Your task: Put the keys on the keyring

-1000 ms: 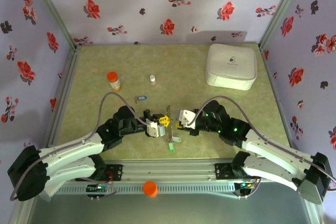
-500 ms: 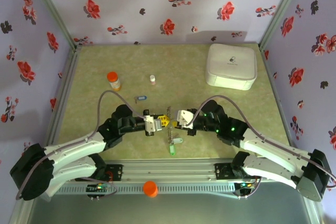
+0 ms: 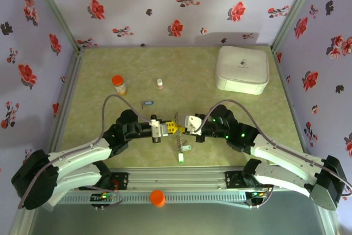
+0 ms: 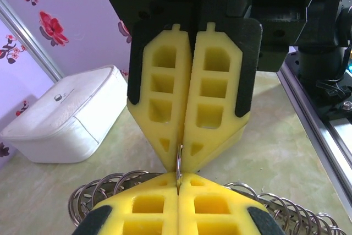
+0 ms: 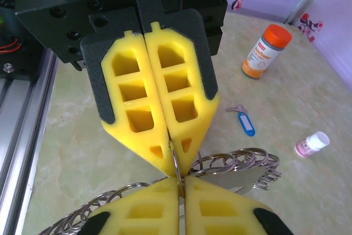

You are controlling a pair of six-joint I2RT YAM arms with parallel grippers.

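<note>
- While the green key (image 3: 180, 158) lies nearest you, below the grippers, it seems already on the coils.
- Left gripper (image 3: 175, 129) and right gripper (image 3: 185, 127) meet tip to tip. Each has its jaws pressed together on the keyring (image 4: 179, 166) wire, probably to work open a gap.
- Farther back, the blue key (image 3: 147, 103) waits unthreaded.

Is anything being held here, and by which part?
The keyring, by its thin wire. The left gripper and the right gripper meet tip to tip, each pinching that wire at the very ends of its shut jaws.
</note>
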